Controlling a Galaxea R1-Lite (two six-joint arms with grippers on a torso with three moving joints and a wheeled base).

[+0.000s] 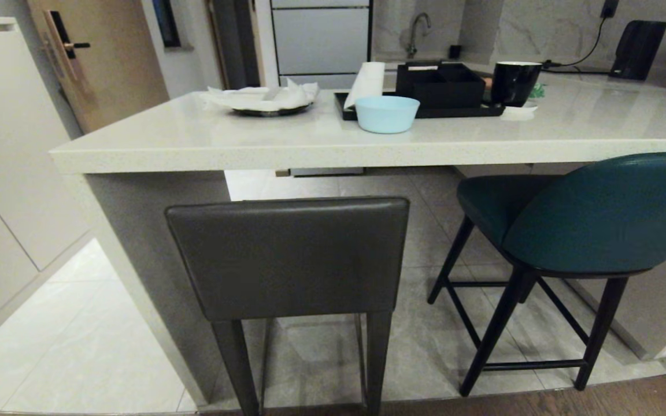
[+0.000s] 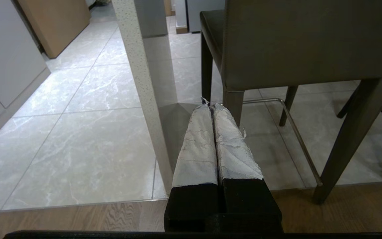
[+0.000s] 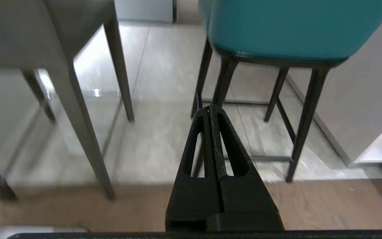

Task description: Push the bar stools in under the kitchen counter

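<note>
Sitting on the kitchen counter (image 1: pixel 194 138), a blue bowl (image 1: pixel 387 114) looks empty; both claws (image 2: pixel 210 108) (image 3: pixel 211 109) closed, empty.

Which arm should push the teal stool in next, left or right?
Probably the right. The right claw is shut and points at the teal stool, whereas the left claw, also shut, faces the grey stool.

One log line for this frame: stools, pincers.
grey stool: seat partly under counter | teal stool: seat partly under, turned | left pincer: shut, empty, low | right pincer: shut, empty, low
</note>
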